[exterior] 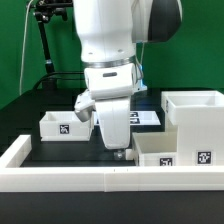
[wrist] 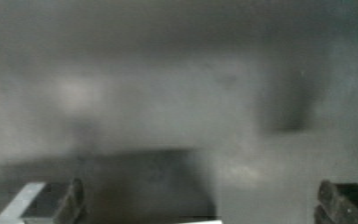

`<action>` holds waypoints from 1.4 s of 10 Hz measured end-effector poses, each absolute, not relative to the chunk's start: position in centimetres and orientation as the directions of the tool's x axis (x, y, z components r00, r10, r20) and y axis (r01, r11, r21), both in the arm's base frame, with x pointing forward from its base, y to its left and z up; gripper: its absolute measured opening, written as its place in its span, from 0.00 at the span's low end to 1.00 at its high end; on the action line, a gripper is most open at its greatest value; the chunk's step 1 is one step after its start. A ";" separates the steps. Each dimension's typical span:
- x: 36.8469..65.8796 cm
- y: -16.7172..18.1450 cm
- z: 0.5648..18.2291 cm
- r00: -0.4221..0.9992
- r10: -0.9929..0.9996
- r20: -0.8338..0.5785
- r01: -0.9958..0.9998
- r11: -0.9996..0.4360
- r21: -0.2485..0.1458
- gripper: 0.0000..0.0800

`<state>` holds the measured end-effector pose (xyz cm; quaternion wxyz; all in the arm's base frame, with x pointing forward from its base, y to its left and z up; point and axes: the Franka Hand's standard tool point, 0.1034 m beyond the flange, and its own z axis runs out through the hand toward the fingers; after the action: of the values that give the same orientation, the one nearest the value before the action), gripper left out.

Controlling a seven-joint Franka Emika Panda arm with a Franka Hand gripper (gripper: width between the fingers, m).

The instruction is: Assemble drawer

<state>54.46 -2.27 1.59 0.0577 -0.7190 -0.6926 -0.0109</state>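
The drawer's tall white shell [exterior: 196, 112] stands at the exterior view's right. The drawer itself, with tags, is pulled out in front of it. A small open-top tray [exterior: 64, 123] sits apart at the exterior view's left. My gripper [exterior: 119, 151] hangs low over the black table between the tray and the drawer, just beside the drawer. The wrist view is blurred and grey. It shows my fingers [wrist: 51, 205] far apart with nothing between them, so the gripper [wrist: 197, 205] is open and empty.
The low white wall [exterior: 90, 178] edges the table at the front and the left [exterior: 14, 152]. The marker board [exterior: 147, 118] lies flat behind my arm. A black stand [exterior: 42, 45] rises at the back left.
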 end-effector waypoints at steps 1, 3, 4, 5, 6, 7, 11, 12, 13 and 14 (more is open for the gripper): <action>54.4 -1.5 1.6 0.063 0.994 0.094 0.996 -0.056 -0.073 0.81; 54.5 -0.2 1.7 0.089 0.992 0.093 0.994 -0.082 -0.077 0.81; 54.6 0.6 1.9 0.106 0.990 0.094 0.992 -0.099 -0.075 0.81; 54.8 1.6 2.2 0.124 0.988 0.096 0.990 -0.117 -0.075 0.81; 54.8 2.4 2.3 0.134 0.986 0.099 0.989 -0.127 -0.075 0.81; 54.8 2.6 2.3 0.157 0.983 0.098 0.986 -0.150 -0.078 0.81; 54.6 1.1 2.7 0.199 0.976 0.087 0.979 -0.193 -0.074 0.81; 53.9 -0.1 3.0 0.216 0.973 0.082 0.975 -0.212 -0.060 0.81; 52.6 -1.4 3.3 0.236 0.969 0.074 0.971 -0.232 -0.062 0.81; 51.7 -2.1 3.6 0.251 0.966 0.069 0.967 -0.246 -0.069 0.81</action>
<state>51.67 -2.11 3.57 0.0483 -0.7893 -0.6121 -0.0061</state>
